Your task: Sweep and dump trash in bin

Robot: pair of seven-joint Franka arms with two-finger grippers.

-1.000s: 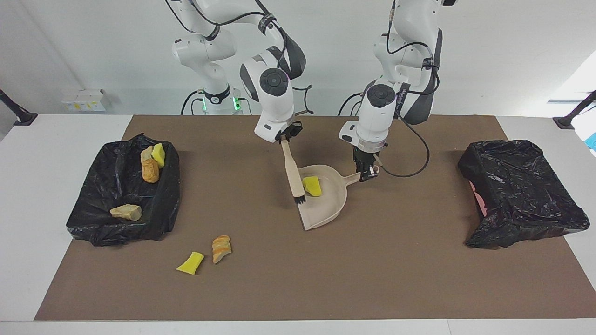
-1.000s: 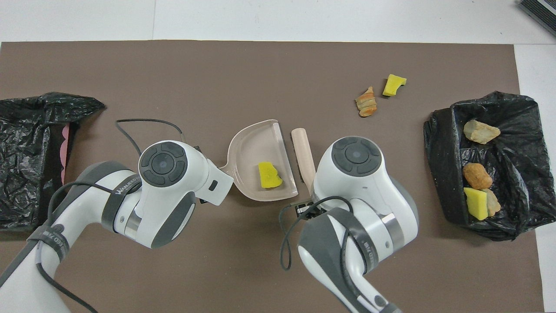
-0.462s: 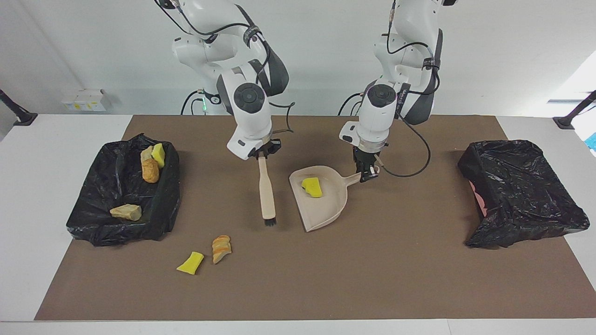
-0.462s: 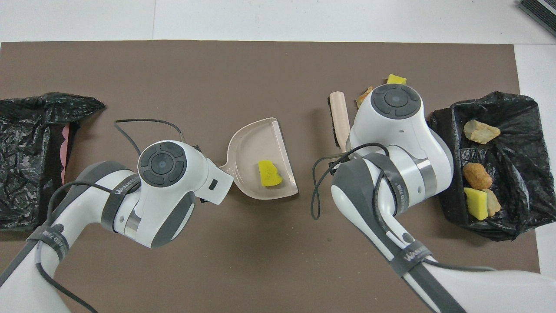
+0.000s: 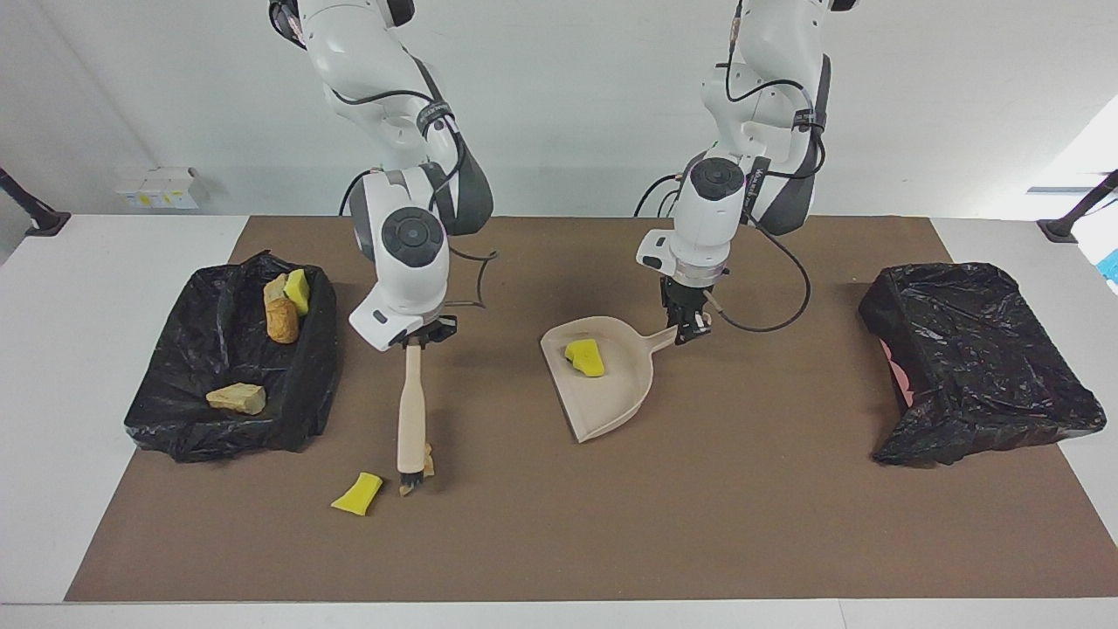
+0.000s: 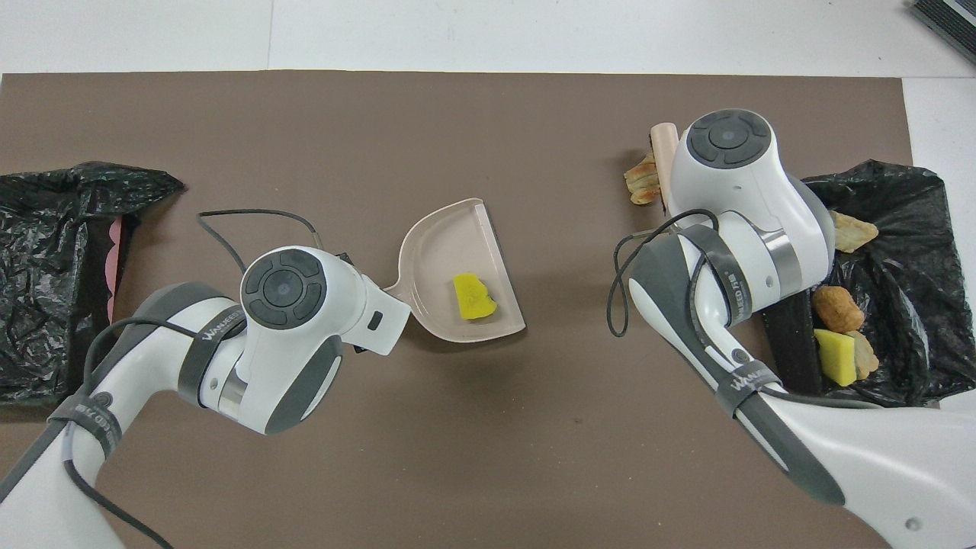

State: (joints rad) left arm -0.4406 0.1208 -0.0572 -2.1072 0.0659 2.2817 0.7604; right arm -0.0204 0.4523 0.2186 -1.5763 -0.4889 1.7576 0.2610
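My right gripper [image 5: 419, 335] is shut on the handle of a beige brush [image 5: 410, 411], which hangs down with its black bristles at a tan bread-like lump [image 5: 428, 454] on the brown mat. A yellow chunk [image 5: 356, 494] lies beside that lump. In the overhead view the brush tip [image 6: 662, 143] and the lump [image 6: 642, 183] show, and my right arm hides that yellow chunk. My left gripper [image 5: 690, 328] is shut on the handle of the beige dustpan [image 5: 611, 397], which holds one yellow chunk [image 5: 585, 356]. It also shows in the overhead view [image 6: 473, 296].
A black-bagged bin [image 5: 175, 419] at the right arm's end holds a yellow chunk [image 5: 297, 291] and tan lumps [image 5: 236, 398]. A second black-bagged bin [image 5: 978, 358] stands at the left arm's end. The brown mat [image 5: 699, 524] covers most of the table.
My right gripper has carried the brush away from the dustpan toward the right arm's end, down to the loose pieces on the mat. The dustpan has barely shifted.
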